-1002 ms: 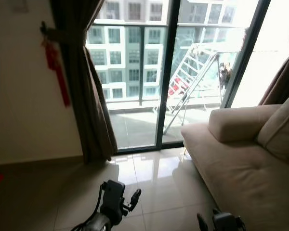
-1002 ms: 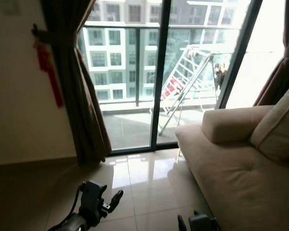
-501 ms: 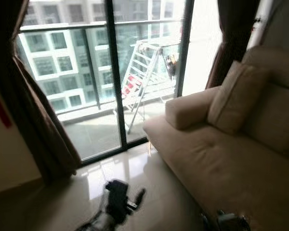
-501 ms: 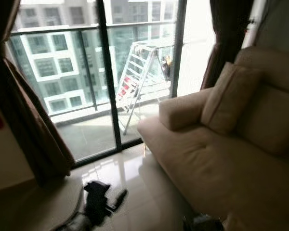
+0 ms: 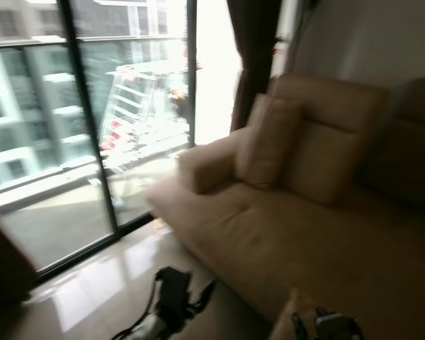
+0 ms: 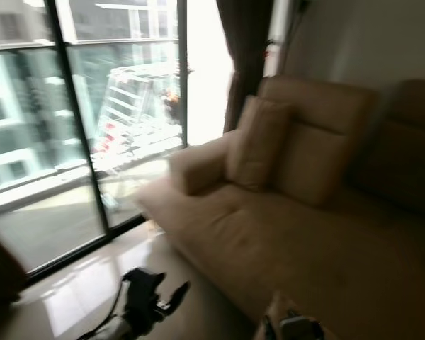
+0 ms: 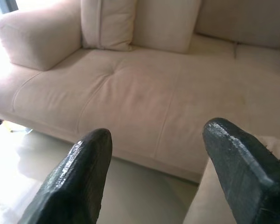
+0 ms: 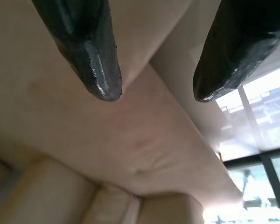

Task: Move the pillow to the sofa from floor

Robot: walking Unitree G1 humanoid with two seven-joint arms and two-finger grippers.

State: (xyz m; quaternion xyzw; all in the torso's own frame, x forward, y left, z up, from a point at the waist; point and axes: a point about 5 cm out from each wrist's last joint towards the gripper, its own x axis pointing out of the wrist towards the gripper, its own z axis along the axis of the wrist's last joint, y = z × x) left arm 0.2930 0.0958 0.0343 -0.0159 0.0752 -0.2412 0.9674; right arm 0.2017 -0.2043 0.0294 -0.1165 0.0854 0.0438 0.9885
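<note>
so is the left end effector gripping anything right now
No: in the left wrist view the left end effector has its two black fingers spread apart with nothing between them, just the beige sofa ahead.

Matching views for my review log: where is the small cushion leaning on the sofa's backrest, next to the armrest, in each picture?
Left eye view: the cushion sits above centre, leaning on the backrest.
Right eye view: just above centre, same lean.
Left wrist view: beyond the seat, between armrest and back cushion.
Right wrist view: probably the rounded shape past the seat; not certain.
Shared landmark: the armrest beside it, on the window side.
</note>
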